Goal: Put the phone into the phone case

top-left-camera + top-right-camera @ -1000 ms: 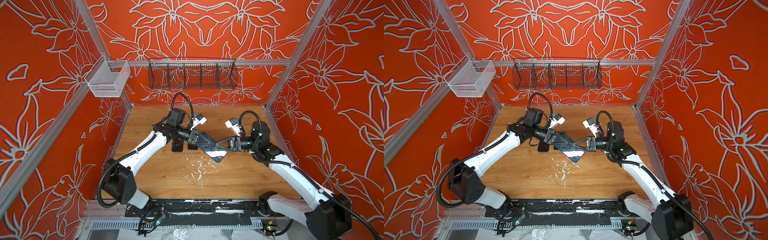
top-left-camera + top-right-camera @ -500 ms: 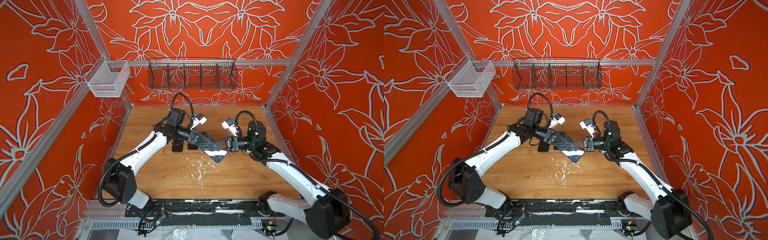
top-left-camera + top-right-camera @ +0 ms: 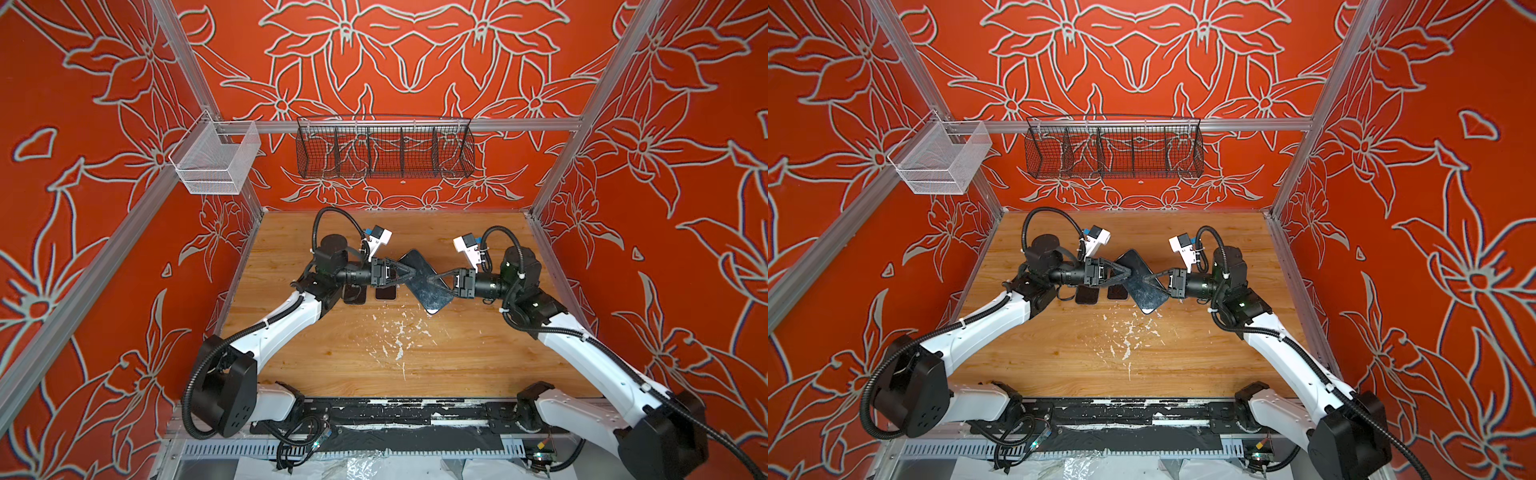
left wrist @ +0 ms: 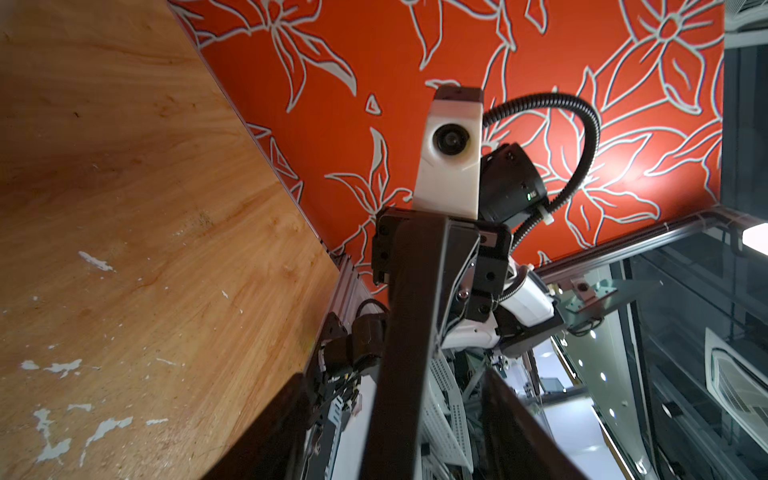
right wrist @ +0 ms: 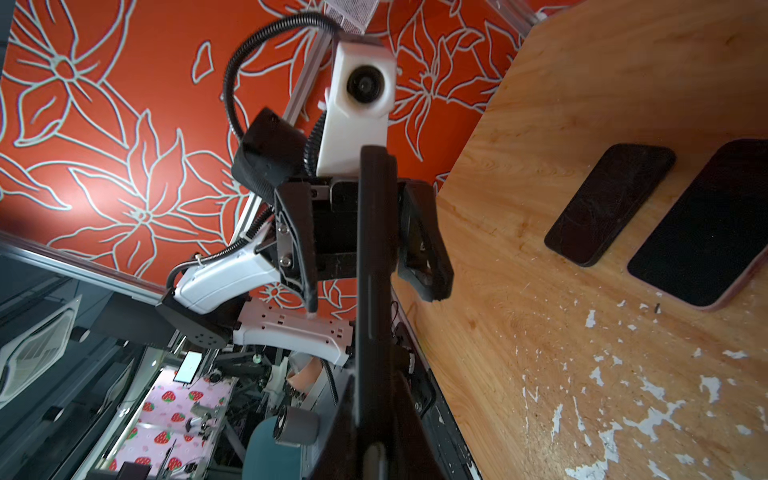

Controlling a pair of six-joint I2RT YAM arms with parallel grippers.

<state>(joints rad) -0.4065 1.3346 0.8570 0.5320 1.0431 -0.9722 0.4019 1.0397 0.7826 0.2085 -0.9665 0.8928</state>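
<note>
A: You had the phone (image 3: 424, 293) up in the air over the middle of the table (image 3: 374, 357), nearer its back edge than its front. It was slanted, with one broad face turned up.

B: Yes, and your right gripper (image 3: 434, 279) was the one carrying it. It was clamped tight on the phone's edge toward the table's right side.

A: Your left gripper (image 3: 411, 272) only straddled the opposite edge. In the right wrist view its fingers (image 5: 297, 245) stood wide apart, one on each side of the phone, with a gap to either face.

B: You also had two things lying flat on the table, left of its middle: a small black slab (image 5: 611, 203) and, just beside it, a pink-edged slab (image 5: 702, 224), both dark-faced.

A: Whether either was the phone case, I couldn't tell you, nor whether the phone you held wore one.
</note>
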